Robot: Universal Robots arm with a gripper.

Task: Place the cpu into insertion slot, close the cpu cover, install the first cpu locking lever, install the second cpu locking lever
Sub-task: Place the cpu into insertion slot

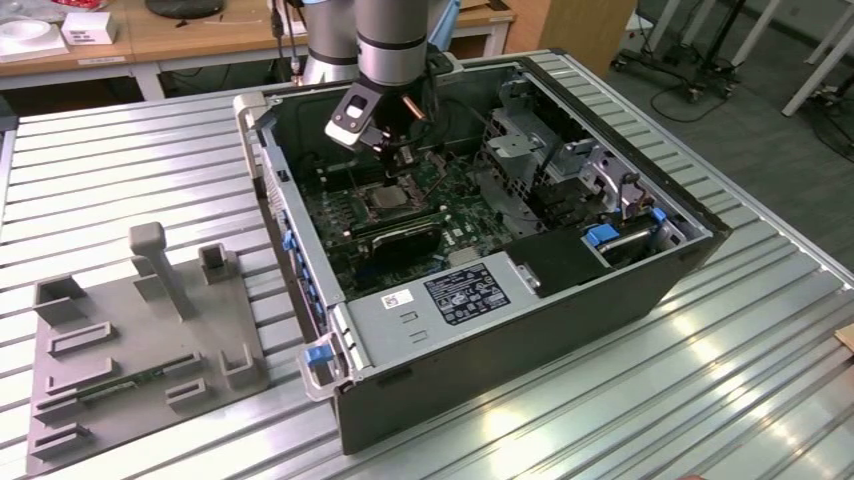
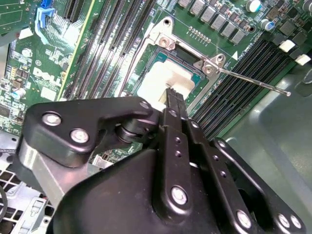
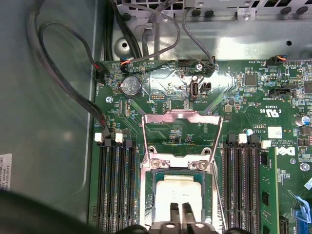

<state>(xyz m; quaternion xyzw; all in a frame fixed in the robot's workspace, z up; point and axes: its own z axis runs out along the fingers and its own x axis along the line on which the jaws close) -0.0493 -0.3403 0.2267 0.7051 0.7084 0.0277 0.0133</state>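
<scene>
The cpu [image 3: 178, 192], a pale square chip, lies in the insertion slot [image 3: 147, 195] on the green motherboard; it shows in both wrist views. The cpu cover [image 3: 181, 117], a silvery frame with a window, is swung open away from the slot on its hinge. A thin locking lever [image 2: 253, 83] sticks out sideways from the socket's corner. My gripper [image 3: 176, 213] hangs just over the cpu's near edge, fingers [image 2: 174, 105] slightly apart with nothing between them. In the exterior view the gripper [image 1: 388, 178] reaches down into the open computer case above the slot [image 1: 390, 200].
Black memory slots [image 3: 117, 185] flank the socket on both sides, one holding a green memory stick [image 3: 268, 195]. Cables [image 3: 63, 73] loop along the case wall. A drive cage [image 1: 561, 170] stands on the exterior view's right. A grey fixture plate [image 1: 134, 340] lies on the ribbed table.
</scene>
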